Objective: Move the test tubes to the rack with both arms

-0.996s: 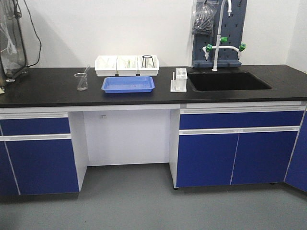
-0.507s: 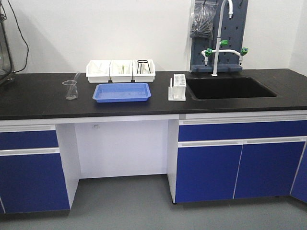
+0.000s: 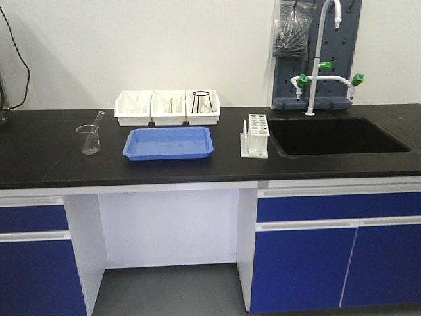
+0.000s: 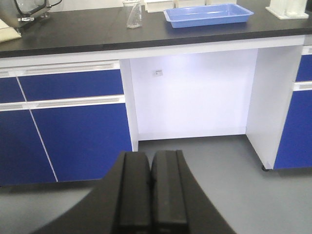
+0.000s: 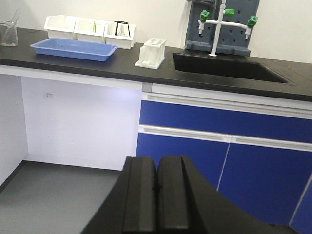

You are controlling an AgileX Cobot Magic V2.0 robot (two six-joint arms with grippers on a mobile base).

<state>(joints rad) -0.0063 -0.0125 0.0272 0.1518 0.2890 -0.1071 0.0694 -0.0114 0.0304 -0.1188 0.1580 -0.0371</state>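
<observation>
Glass tubes are thin, light, slippery and easy to crack. I judge a soft grip just under the rim is best, with the tube kept upright for the holes. I cannot pick them out surely; slim pieces lie in the white bins (image 3: 168, 120) behind the blue tray (image 3: 168, 157) — perhaps these. The rack (image 3: 254, 137) stands on the black counter (image 3: 39, 155) between tray and sink (image 3: 342, 135), just beside the sink. Left gripper (image 4: 151, 163) and right gripper (image 5: 157, 165) are both clenched on nothing — low before the cabinets, well apart from the counter.
</observation>
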